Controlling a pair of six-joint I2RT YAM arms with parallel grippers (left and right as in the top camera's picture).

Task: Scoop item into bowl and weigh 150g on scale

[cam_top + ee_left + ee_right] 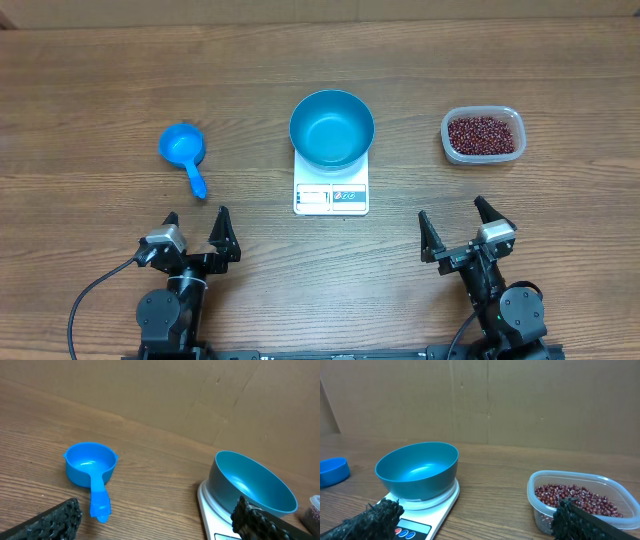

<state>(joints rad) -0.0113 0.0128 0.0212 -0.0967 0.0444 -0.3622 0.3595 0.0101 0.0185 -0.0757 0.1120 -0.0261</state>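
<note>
An empty teal-blue bowl (332,127) (252,483) (417,471) sits on the white scale (331,190) (216,515) (422,515) at the table's middle. Dark red-brown beans (485,134) (575,499) fill a clear plastic tub (482,135) (580,497) at the right. My left gripper (196,227) (155,517) stands open near the front edge, below a small blue scoop (184,152) (91,471), holding nothing. Open as well, my right gripper (456,223) (477,517) is near the front right, below the tub, with nothing between its fingers.
The scoop lies left of the scale with its handle pointing toward the front edge. A brown cardboard wall (520,400) stands behind the table. Bare wood (290,260) lies between the two grippers.
</note>
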